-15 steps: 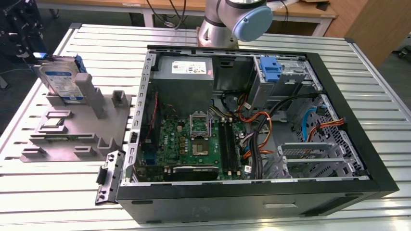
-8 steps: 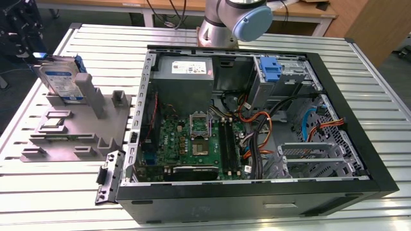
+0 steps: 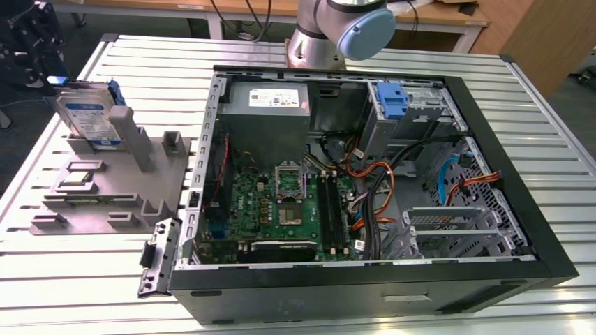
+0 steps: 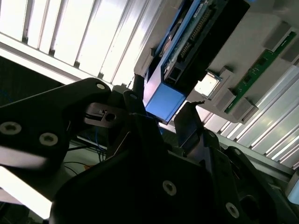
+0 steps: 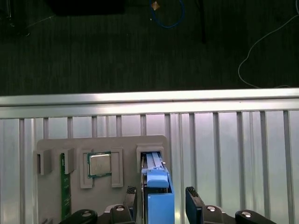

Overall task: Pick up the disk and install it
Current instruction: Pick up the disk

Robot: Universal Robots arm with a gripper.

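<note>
The disk (image 3: 88,115) stands upright on its edge in a slot of the grey fixture (image 3: 112,188), at the exterior view's left. It is silver-grey with a white-and-blue label and blue side rails. My gripper (image 3: 45,70) hovers just above and behind it, at the table's far left corner. In both wrist views the blue rail end of the disk (image 5: 157,179) (image 4: 164,100) lies between my two black fingers (image 5: 193,199) (image 4: 189,122). The gripper (image 5: 163,203) (image 4: 161,112) is open, with a gap showing between one finger and the disk.
The open computer case (image 3: 373,279) fills the table's middle and right, with motherboard (image 3: 279,209), power supply (image 3: 265,105) and a drive bay with a blue latch (image 3: 393,101). The fixture also holds a processor chip (image 5: 99,164) and a green memory stick (image 5: 65,191). The arm's base (image 3: 322,35) stands behind the case.
</note>
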